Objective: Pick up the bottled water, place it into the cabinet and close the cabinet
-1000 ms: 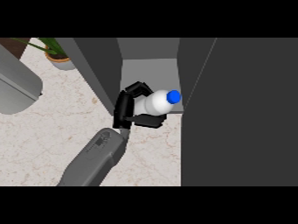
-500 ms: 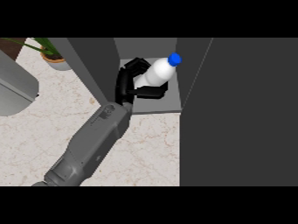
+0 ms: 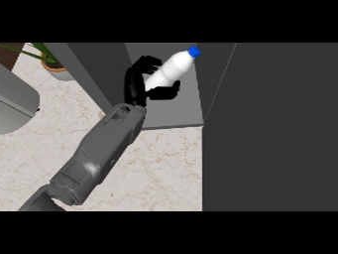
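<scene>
Plainly, the left hand (image 3: pixel 136 85) has its fingers and thumb curled round the bottled water (image 3: pixel 173 65), a white bottle with a blue cap. It is tilted, cap toward the upper right, and held inside the open cabinet (image 3: pixel 91 69), above its pale grey shelf (image 3: pixel 177 112).

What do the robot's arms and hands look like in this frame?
The forearm is grey, boxy with rounded edges and panel seams; no cables or markings show. Its hand is black, with slim fingers and a thumb. No second forearm or hand shows.
</scene>
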Tool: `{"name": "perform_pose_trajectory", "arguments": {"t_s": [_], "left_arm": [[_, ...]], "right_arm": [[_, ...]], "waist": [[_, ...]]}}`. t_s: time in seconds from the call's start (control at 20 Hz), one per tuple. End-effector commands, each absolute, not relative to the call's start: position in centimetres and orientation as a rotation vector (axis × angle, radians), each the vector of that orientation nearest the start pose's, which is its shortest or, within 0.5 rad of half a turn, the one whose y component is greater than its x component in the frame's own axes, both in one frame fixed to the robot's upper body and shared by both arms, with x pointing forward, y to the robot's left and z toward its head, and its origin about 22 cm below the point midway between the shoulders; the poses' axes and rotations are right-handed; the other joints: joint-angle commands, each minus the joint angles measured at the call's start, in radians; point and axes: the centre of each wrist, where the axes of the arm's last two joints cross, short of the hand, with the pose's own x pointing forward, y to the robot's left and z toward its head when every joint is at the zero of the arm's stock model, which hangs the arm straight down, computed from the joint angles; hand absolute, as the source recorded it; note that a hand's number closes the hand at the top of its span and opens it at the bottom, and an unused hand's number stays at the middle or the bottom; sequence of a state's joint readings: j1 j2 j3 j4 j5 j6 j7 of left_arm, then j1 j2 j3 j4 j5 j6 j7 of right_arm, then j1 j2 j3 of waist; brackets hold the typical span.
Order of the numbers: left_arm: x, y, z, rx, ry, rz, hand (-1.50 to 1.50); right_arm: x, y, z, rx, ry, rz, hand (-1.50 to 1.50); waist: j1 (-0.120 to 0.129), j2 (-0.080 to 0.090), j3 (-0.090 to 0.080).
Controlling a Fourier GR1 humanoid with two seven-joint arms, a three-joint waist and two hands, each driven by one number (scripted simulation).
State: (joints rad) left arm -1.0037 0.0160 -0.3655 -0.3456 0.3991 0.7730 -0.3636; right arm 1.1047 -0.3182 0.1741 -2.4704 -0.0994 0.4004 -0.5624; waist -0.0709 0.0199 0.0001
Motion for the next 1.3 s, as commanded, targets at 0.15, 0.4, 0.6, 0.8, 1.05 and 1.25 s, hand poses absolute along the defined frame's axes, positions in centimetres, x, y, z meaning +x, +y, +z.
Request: {"name": "perform_pose_trajectory", "arguments": {"t_s": [0.15,0.4,0.6,0.8,1.05,1.25], "left_arm": [[42.1,10.5,1.6,0.716,-1.636,-0.106,-1.5],[42.5,9.7,2.7,0.613,-1.739,-0.098,-1.5],[43.1,8.4,5.8,0.41,-1.902,0.112,1.5],[43.0,7.7,6.7,0.132,-1.978,0.127,1.5],[42.8,7.7,6.2,0.044,-1.947,0.149,1.5],[41.3,7.2,5.2,-0.002,-1.956,0.142,1.5]], "right_arm": [[1.7,-26.0,12.2,0.354,-1.945,0.235,-1.5],[1.9,-26.5,11.6,0.352,-1.939,0.247,-1.5],[2.5,-25.8,10.5,0.376,-1.939,0.247,-1.5],[1.9,-25.2,12.4,0.379,-1.938,0.238,-1.5],[2.1,-25.6,11.9,0.394,-1.934,0.26,-1.5],[1.9,-24.4,13.2,0.377,-1.937,0.28,-1.5]], "waist": [[-0.003,0.008,-0.001],[0.006,0.006,-0.002],[0.02,0.011,-0.004],[0.013,0.003,-0.004],[0.017,-0.01,-0.001],[0.031,-0.021,-0.001]]}}
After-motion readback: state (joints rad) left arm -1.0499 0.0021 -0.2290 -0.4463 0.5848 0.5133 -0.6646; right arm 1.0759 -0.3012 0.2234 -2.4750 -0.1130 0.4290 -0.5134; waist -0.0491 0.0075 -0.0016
